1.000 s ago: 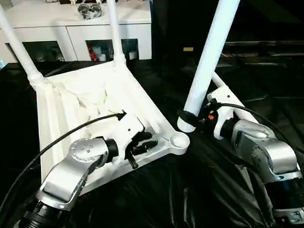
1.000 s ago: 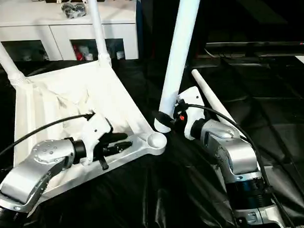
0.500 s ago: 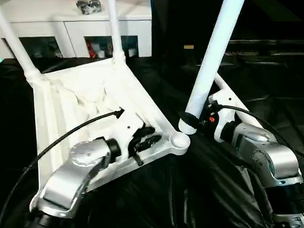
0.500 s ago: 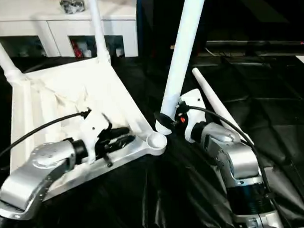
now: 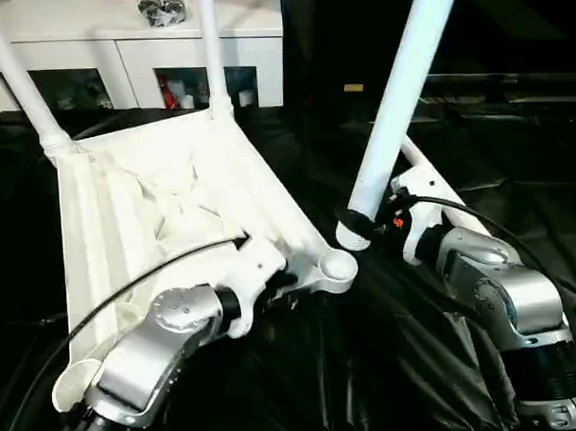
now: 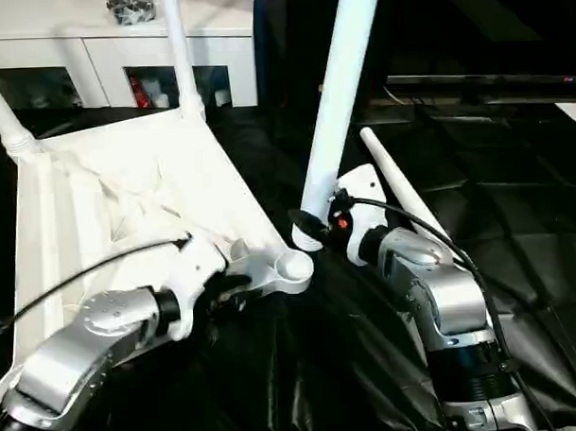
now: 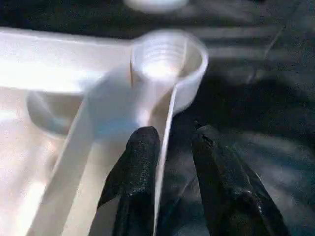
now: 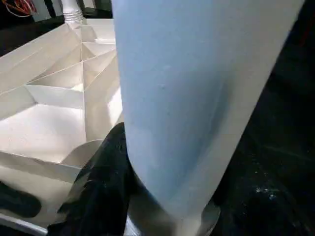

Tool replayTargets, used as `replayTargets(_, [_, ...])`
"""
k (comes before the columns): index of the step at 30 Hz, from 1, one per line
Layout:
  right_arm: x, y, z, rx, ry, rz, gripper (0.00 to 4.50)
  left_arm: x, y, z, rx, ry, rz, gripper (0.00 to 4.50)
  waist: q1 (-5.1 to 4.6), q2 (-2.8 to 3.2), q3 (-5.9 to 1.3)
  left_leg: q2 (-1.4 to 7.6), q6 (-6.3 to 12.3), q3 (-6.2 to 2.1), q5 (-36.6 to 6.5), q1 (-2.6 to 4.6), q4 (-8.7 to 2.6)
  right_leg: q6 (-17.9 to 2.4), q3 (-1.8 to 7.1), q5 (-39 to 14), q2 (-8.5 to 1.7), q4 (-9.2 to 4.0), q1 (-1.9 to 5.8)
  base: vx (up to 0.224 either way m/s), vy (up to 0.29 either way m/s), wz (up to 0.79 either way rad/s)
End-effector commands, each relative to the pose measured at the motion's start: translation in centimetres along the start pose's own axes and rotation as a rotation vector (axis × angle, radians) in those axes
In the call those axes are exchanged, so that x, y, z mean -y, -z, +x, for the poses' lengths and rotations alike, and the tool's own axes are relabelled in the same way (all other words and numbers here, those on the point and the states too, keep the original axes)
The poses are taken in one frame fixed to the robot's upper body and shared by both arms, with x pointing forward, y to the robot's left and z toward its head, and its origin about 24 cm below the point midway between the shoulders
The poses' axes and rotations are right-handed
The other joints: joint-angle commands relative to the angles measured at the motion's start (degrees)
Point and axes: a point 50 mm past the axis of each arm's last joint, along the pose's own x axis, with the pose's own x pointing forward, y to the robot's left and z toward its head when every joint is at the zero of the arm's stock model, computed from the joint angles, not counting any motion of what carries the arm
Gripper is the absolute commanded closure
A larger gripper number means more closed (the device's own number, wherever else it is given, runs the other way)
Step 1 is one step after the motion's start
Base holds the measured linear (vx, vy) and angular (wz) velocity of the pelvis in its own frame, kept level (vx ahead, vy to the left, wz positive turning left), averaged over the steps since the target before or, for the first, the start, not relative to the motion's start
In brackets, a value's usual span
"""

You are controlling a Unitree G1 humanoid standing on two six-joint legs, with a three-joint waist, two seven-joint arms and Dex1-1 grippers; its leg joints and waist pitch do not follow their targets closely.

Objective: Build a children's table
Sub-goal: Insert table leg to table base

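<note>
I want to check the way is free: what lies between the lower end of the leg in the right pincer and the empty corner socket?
Nothing: in the left eye view a bare strip of black sheet separates the leg end from the socket.

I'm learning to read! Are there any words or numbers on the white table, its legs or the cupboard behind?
No words or numbers can be read anywhere.
Tabletop: plain white ribs, no text.
Leg in the right pincer: plain.
Cupboard: the things behind its glass doors are too small to read.
</note>
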Motion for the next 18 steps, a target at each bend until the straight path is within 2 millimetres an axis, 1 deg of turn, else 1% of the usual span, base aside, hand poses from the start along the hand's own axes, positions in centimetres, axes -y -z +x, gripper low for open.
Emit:
replayTargets(1, [0.1, -0.65, 0.06, 0.017, 0.002, -0.032, 2.57, -0.52, 0.22, 0.15, -0.035, -0.03, 0.026, 3.11, 0.1, 0.08, -3.64, 0.82, -0.64, -0.23, -14.82, 1.0, -4.06, -7.45, 1.98, -19.33, -2.88, -5.03, 2.34, 0.0, 0.0, 0.0])
replayTargets(2, [0.07, -0.64, 0.06, 0.018, 0.001, -0.032, 2.57, -1.05, 0.42, 0.24, -0.055, -0.063, 0.038, 3.11, 0.09, 0.0, -3.69, 0.81, -0.67, -0.25, -14.57, 0.93, -4.05, -7.55, 1.99, -18.87, -2.88, -4.92, 2.44, 0.0, 0.0, 0.0])
replayTargets(3, [0.04, -0.65, 0.07, 0.02, -0.001, -0.033, 2.57, -1.22, 0.44, 0.26, -0.059, -0.07, 0.04, 3.11, 0.24, 0.3, -3.77, 0.84, -0.77, -0.36, -14.25, 0.98, -4.08, -7.8, 1.99, -18.24, -2.98, -4.79, 2.51, 0.0, 0.0, 0.0])
replayTargets(4, [0.01, -0.64, 0.07, 0.02, -0.002, -0.033, 2.57, -1.28, 0.45, 0.25, -0.059, -0.069, 0.035, 3.11, 0.21, 0.16, -3.76, 0.91, -0.84, -0.33, -14.45, 0.98, -4.1, -8.19, 1.99, -17.8, -2.99, -4.83, 2.51, 0.0, 0.0, 0.0])
replayTargets(5, [-0.03, -0.62, 0.07, 0.02, -0.005, -0.032, 2.57, -1.35, 0.46, 0.22, -0.061, -0.065, 0.033, 3.11, 0.24, 0.24, -3.79, 0.92, -0.89, -0.34, -14.45, 1.0, -4.08, -8.45, 1.97, -17.47, -2.99, -4.74, 2.54, 0.0, 0.0, 0.0])
replayTargets(6, [-0.07, -0.6, 0.07, 0.021, -0.008, -0.031, 2.57, -1.4, 0.46, 0.17, -0.063, -0.058, 0.035, 3.27, 0.21, 0.35, -3.75, 0.9, -0.95, -0.33, -15.04, 1.02, -4.12, -8.71, 1.94, -17.75, -2.99, -4.83, 2.5, 0.0, 0.0, 0.0])
replayTargets(7, [-0.07, -0.55, 0.05, 0.02, -0.009, -0.029, 2.57, -1.4, 0.49, 0.14, -0.064, -0.051, 0.028, 3.38, 0.2, 0.28, -3.76, 0.87, -0.99, -0.36, -15.4, 0.99, -4.11, -8.77, 1.92, -18.12, -3.02, -4.81, 2.57, 0.0, 0.0, 0.0])
replayTargets(10, [-0.05, -0.22, -0.01, 0.013, -0.019, 0.0, 2.57, -1.3, 0.56, 0.0, -0.063, -0.028, 0.021, 3.5, 0.17, 0.29, -3.76, 0.87, -0.89, -0.35, -15.97, 1.09, -4.08, -8.59, 1.92, -19.78, -3.08, -5.01, 2.47, 0.0, 0.0, 0.0])
replayTargets(12, [-0.04, -0.07, 0.03, 0.011, -0.024, 0.019, 2.57, -1.26, 0.56, -0.07, -0.059, -0.013, 0.015, 3.74, 0.19, 0.31, -3.83, 0.91, -0.88, -0.39, -16.06, 1.06, -4.09, -8.56, 1.91, -20.0, -3.09, -4.96, 2.5, 0.0, 0.0, 0.0])
replayTargets(13, [-0.03, -0.03, 0.06, 0.011, -0.024, 0.027, 2.57, -1.25, 0.53, -0.11, -0.054, -0.009, 0.013, 3.9, 0.21, 0.31, -3.91, 0.9, -0.84, -0.37, -15.74, 1.1, -4.05, -8.63, 1.91, -19.58, -3.07, -4.93, 2.48, 0.0, 0.0, 0.0])
replayTargets(14, [-0.02, -0.02, 0.07, 0.011, -0.024, 0.027, 2.57, -1.25, 0.52, -0.11, -0.054, -0.009, 0.012, 3.9, 0.24, 0.35, -3.95, 0.93, -0.84, -0.37, -15.59, 1.11, -4.04, -8.79, 1.92, -19.23, -3.08, -4.88, 2.47, 0.0, 0.0, 0.0])
replayTargets(15, [-0.09, -0.01, 0.22, 0.023, -0.037, 0.046, 2.57, -1.22, 0.37, -0.17, -0.035, 0.004, 0.014, 3.96, 0.3, 0.44, -4.12, 0.97, -0.87, -0.37, -15.08, 1.1, -4.02, -9.29, 1.91, -17.91, -3.06, -4.71, 2.54, 0.0, 0.0, 0.0])
replayTargets(16, [-0.11, -0.02, 0.24, 0.026, -0.04, 0.049, 2.57, -1.21, 0.35, -0.18, -0.032, 0.006, 0.015, 4.05, 0.3, 0.44, -4.12, 0.97, -0.87, -0.37, -15.08, 1.1, -4.02, -9.29, 1.91, -17.91, -3.06, -4.71, 2.54, 0.0, 0.0, 0.0])
replayTargets(18, [-0.48, -0.12, 0.58, 0.054, -0.087, 0.063, 2.57, -1.17, 0.25, -0.29, -0.014, 0.022, 0.018, 4.32, 0.33, 0.43, -4.29, 0.92, -0.7, -0.37, -14.7, 0.93, -3.93, -9.99, 1.89, -16.52, -3.15, -4.58, 2.78, 0.0, 0.0, 0.0])
